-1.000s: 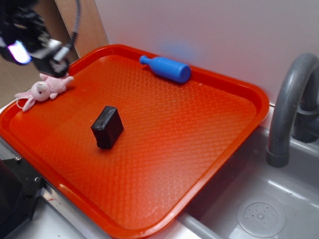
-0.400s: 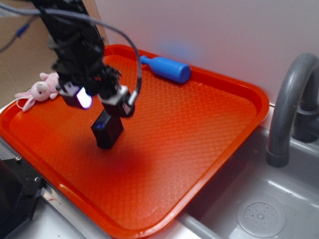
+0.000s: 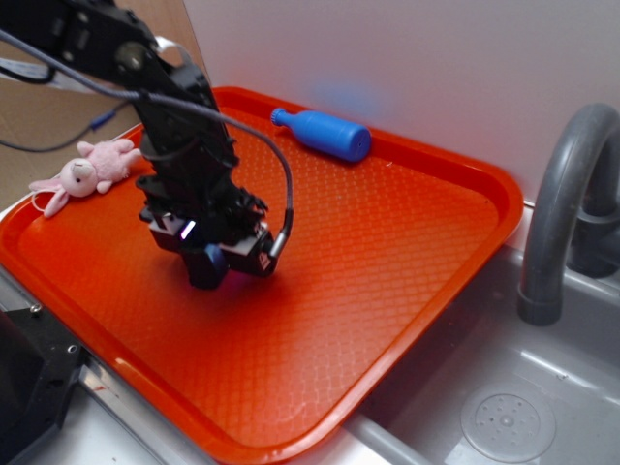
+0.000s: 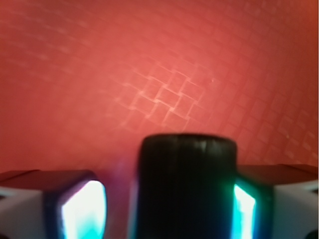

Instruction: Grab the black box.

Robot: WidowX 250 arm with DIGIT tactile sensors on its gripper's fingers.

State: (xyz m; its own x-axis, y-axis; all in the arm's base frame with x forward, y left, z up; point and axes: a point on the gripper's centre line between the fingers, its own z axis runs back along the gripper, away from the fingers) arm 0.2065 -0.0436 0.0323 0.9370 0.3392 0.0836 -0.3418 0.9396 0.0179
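Observation:
The black box (image 3: 206, 268) stands on the orange tray (image 3: 387, 242), left of its middle, mostly covered by the arm. My gripper (image 3: 213, 254) has come down over it, one finger on each side. In the wrist view the black box (image 4: 187, 189) fills the space between the glowing pads of my gripper (image 4: 164, 211). A strip of tray shows between the box and the left pad (image 4: 82, 211). The right pad (image 4: 245, 209) lies right against the box or very near it. The jaws are open around the box.
A pink plush bunny (image 3: 82, 172) lies at the tray's left rim. A blue bottle (image 3: 325, 133) lies on its side at the tray's far edge. To the right are a grey faucet (image 3: 562, 194) and a sink (image 3: 504, 407).
My gripper swung in from the far left corner, came over the black box and dropped down around it. The box has stayed in place.

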